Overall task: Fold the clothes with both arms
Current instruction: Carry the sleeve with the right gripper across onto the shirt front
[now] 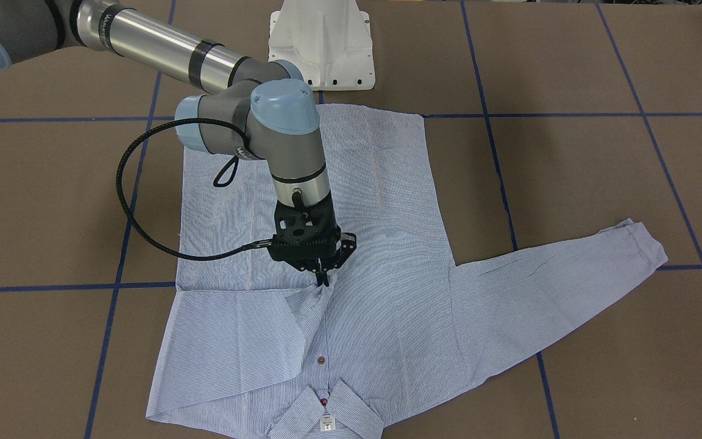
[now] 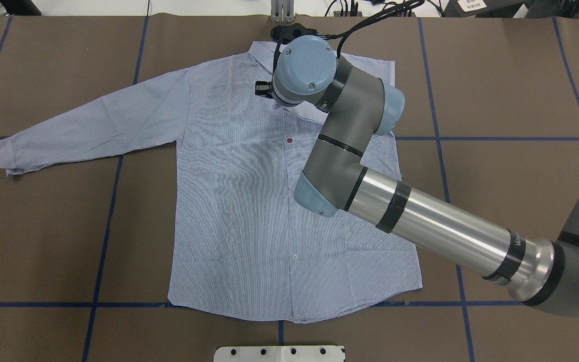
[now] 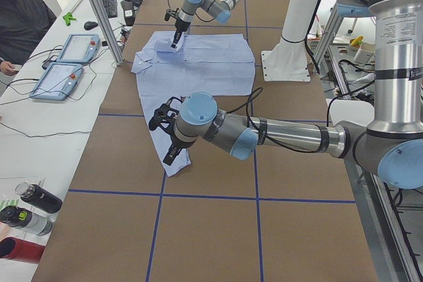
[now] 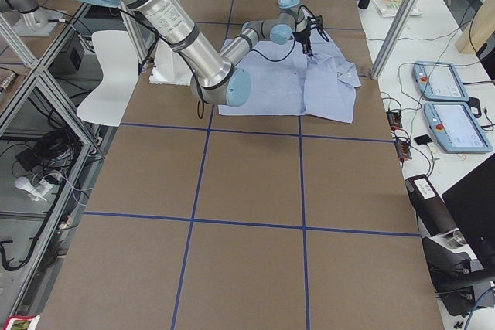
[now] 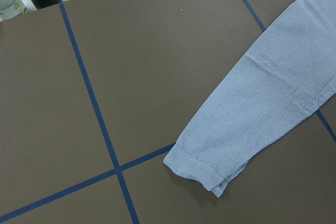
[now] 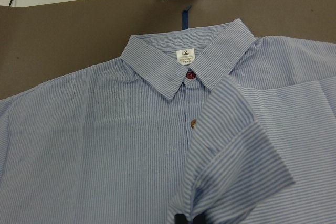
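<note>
Shirt (image 2: 239, 201) is lying spread on the worktop (image 2: 520, 100); the right end effector (image 1: 323, 277) is pinching its folded-in cuff (image 6: 247, 150); the left end effector (image 3: 169, 155) is hovering, wide open.

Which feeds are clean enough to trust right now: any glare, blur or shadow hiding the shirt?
Front-facing view: even light, sharp, glare only along the right arm; the right pincer on the shirt reads clearly. Overhead view: same glare, and the arm mostly hides that pincer. Right wrist view: collar label crisp. Left wrist view: cuff sharp, no glare.
</note>
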`<state>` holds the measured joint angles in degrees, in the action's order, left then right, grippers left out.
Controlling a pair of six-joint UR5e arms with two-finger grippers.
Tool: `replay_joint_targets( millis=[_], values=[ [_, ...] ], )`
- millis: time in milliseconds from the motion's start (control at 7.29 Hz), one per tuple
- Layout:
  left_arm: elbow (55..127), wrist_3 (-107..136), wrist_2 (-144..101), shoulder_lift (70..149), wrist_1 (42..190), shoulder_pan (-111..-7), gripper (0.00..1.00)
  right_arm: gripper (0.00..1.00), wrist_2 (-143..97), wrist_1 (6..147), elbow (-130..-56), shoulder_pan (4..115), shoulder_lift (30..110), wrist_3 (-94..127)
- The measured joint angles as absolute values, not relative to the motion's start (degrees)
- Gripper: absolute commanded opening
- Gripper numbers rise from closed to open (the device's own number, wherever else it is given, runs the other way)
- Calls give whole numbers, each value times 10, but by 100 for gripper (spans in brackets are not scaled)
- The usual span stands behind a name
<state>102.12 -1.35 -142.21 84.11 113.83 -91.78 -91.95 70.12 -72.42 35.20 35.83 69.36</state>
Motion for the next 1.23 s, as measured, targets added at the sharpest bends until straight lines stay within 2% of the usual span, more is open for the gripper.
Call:
replay_joint_targets(
  millis=[411, 548, 685, 960, 1234],
  values=[
    [1020, -13, -1422, 841, 1138, -918, 100, 2, -885, 701, -674, 321, 314, 697],
    [1020, -13, -1422, 841, 1138, -918, 100, 93, -881, 701, -659, 315, 301, 698],
    [1020, -13, -1422, 842, 1138, -918, 100, 100, -873, 701, -636, 310, 285, 702],
    [1019, -13, -1422, 842, 1138, -918, 100, 100, -855, 702, -566, 302, 230, 713],
    [1019, -12, -1424, 842, 1138, -917, 100, 100, -852, 713, -540, 302, 202, 716]
  ],
)
